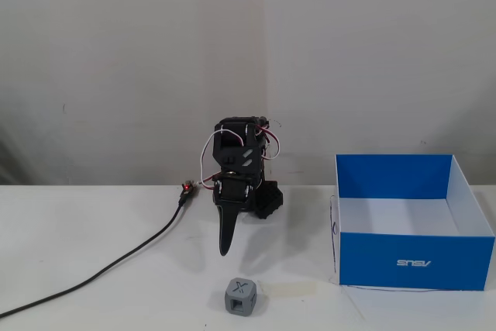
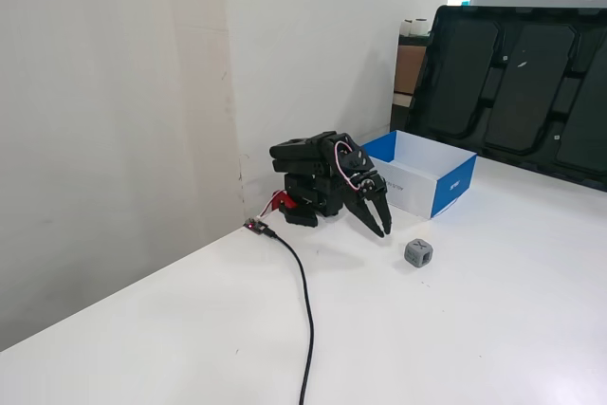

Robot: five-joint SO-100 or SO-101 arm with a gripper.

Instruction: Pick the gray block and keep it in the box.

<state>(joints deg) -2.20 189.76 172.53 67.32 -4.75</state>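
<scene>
The gray block (image 1: 240, 297) sits on the white table near the front edge, its X face turned up; it also shows in the other fixed view (image 2: 418, 252). The box (image 1: 415, 261), blue outside and white inside, stands open to the right of the arm, and in the other fixed view (image 2: 453, 187) it stands beyond the arm. The black arm is folded low over its base. My gripper (image 1: 225, 250) points down at the table, empty with its jaws together, a short way behind and left of the block. It also shows in the other fixed view (image 2: 383, 230).
A black cable (image 1: 116, 265) runs from the arm's base across the table to the left front. A wall stands close behind the arm. A large black panel (image 2: 512, 82) leans behind the table beyond the box.
</scene>
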